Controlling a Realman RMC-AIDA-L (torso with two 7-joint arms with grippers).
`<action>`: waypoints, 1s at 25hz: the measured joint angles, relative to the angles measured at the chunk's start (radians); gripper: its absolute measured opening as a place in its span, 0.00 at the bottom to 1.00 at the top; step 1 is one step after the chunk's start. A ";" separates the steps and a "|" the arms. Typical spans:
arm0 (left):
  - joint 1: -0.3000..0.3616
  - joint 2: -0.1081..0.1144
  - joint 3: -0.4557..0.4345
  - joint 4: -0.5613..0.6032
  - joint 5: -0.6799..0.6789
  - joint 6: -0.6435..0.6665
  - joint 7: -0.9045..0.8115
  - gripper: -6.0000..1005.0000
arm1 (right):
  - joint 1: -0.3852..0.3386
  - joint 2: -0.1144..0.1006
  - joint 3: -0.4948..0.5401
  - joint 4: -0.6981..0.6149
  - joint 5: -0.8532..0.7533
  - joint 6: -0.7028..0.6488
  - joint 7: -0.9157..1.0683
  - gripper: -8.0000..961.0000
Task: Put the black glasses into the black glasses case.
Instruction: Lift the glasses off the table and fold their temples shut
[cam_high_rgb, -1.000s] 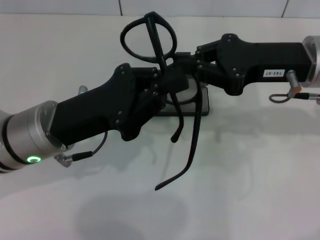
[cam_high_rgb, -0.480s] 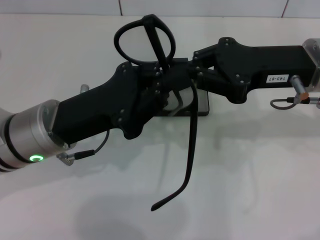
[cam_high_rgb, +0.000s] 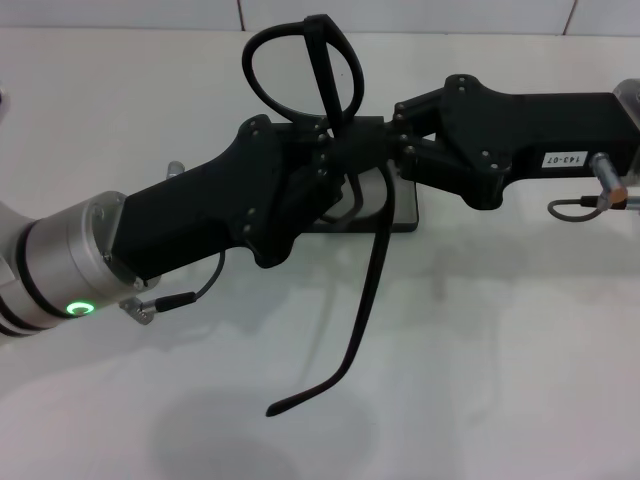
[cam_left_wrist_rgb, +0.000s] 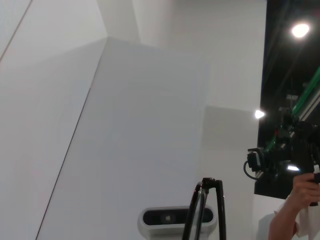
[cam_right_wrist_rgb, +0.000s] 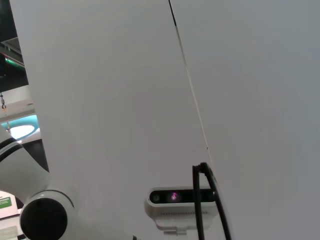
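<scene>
Black glasses held aloft at upper centre, both pincers meeting at the frame.

Lenses stand on edge at the top of the head view, while one long temple arm hangs down toward lower centre — roughly vertical in the frame. Directly beneath the meeting point lies the black glasses case, mostly hidden, on the white tabletop. Left pincer comes in from the lower left, right pincer from the right; each appears clamped on the glasses near the hinge — the case sits about equally near both.
</scene>
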 joint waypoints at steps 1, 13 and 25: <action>0.000 0.000 0.000 -0.001 0.000 -0.001 0.000 0.02 | 0.000 0.000 0.002 0.001 0.000 0.001 -0.005 0.04; -0.007 0.000 -0.001 -0.003 0.004 0.001 0.000 0.03 | -0.003 -0.001 0.076 0.066 0.013 0.009 -0.071 0.04; 0.002 0.007 0.000 -0.002 0.000 0.006 0.000 0.03 | -0.065 -0.006 0.306 0.066 0.093 -0.202 -0.075 0.04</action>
